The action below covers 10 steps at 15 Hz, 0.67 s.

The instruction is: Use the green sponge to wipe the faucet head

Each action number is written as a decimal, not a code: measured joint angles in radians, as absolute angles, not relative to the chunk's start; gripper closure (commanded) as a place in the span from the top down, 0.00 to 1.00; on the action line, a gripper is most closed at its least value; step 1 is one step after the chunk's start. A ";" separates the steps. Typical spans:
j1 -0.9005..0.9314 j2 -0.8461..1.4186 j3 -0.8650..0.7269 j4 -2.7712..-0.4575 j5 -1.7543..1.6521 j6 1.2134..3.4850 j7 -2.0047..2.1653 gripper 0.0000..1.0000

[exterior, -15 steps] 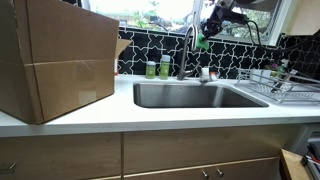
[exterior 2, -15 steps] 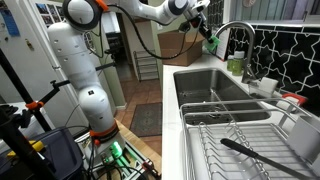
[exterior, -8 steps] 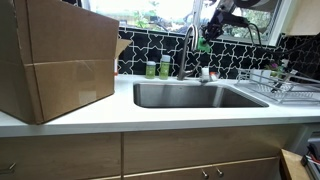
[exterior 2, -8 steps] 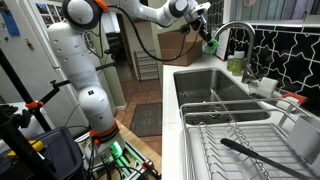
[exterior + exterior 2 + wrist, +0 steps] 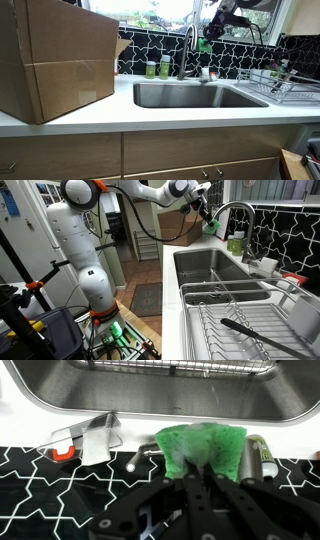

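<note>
Pinching the green sponge [image 5: 200, 448] between its fingers, the gripper [image 5: 200, 488] is filling the lower half of the wrist view, and its dark fingers are hiding the sponge's near edge. The sponge in turn is covering most of what lies behind it. A steel cylinder [image 5: 262, 460] and a bottle are peeking out at one side and a metal lever at the other, and whether the cylinder is the spout end cannot be told. In both exterior views the sponge is showing only as a small green patch high above the sink [image 5: 150, 95], right beside the faucet head [image 5: 219, 218]. Whether the two are touching is too small to make out. The sponge is hanging below the gripper, its long axis running downward away from the fingers and slanting toward the faucet head.
</note>
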<state>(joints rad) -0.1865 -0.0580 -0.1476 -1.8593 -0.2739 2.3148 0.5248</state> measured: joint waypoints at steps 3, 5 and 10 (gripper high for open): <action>-0.195 -0.068 -0.156 -1.860 -0.269 2.311 0.524 0.06; -0.193 -0.071 -0.151 -1.861 -0.268 2.296 0.524 0.06; -0.159 -0.097 -0.108 -1.861 -0.223 2.160 0.506 0.05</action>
<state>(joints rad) -0.1593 -0.0969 -0.1081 -1.8606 -0.2233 2.1600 0.5063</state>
